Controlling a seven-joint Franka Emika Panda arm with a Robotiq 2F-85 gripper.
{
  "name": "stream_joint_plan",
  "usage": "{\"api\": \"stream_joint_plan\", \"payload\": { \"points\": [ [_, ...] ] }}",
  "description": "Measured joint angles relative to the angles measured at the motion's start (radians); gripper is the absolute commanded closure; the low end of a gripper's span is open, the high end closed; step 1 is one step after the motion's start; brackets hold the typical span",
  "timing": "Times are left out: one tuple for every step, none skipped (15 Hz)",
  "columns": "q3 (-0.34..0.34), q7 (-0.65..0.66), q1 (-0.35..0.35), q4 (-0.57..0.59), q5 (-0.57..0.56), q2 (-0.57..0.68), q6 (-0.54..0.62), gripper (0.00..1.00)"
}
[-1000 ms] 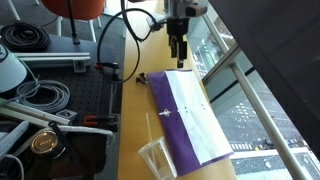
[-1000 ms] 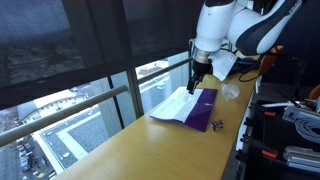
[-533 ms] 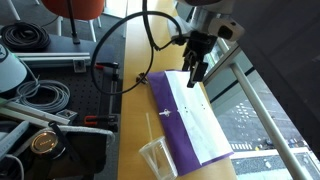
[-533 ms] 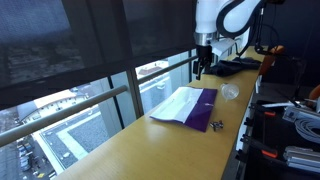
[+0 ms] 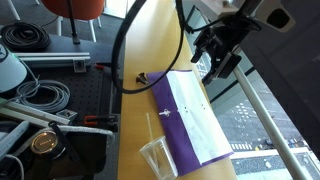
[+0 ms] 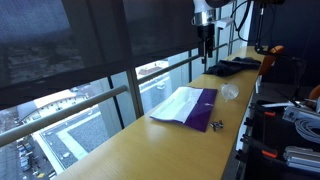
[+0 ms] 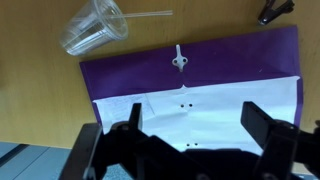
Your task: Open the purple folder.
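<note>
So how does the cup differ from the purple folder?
The folder is opaque purple with white sheets showing; the cup is clear. The folder lies flat, while the cup lies on its side with a straw in it. The folder is far wider than the cup. Both sit on the wooden table.

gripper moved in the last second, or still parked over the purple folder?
Yes. In an exterior view the gripper has risen well clear of the purple folder, which lies open and unmoved.
</note>
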Motion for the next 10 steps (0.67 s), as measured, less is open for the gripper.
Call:
{"api": "stream_joint_plan", "payload": {
  "points": [
    [-0.003, -0.029, 0.0, 0.013, 0.007, 0.0, -0.031, 0.0],
    [-0.005, -0.047, 0.0, 0.021, 0.007, 0.0, -0.054, 0.0],
    [-0.006, -0.06, 0.0, 0.024, 0.007, 0.0, -0.067, 0.0],
    [-0.006, -0.066, 0.0, 0.023, 0.007, 0.0, -0.069, 0.0],
    [-0.006, -0.068, 0.001, 0.023, 0.007, 0.0, -0.07, 0.0],
    [-0.006, -0.069, 0.001, 0.023, 0.007, 0.0, -0.07, 0.0],
    [-0.006, -0.07, 0.001, 0.023, 0.007, 0.0, -0.07, 0.0],
    [-0.006, -0.071, 0.001, 0.023, 0.007, 0.0, -0.07, 0.0],
    [-0.006, -0.071, 0.001, 0.023, 0.007, 0.0, -0.07, 0.0],
    [-0.006, -0.072, 0.001, 0.023, 0.007, 0.0, -0.07, 0.0]
  ]
}}
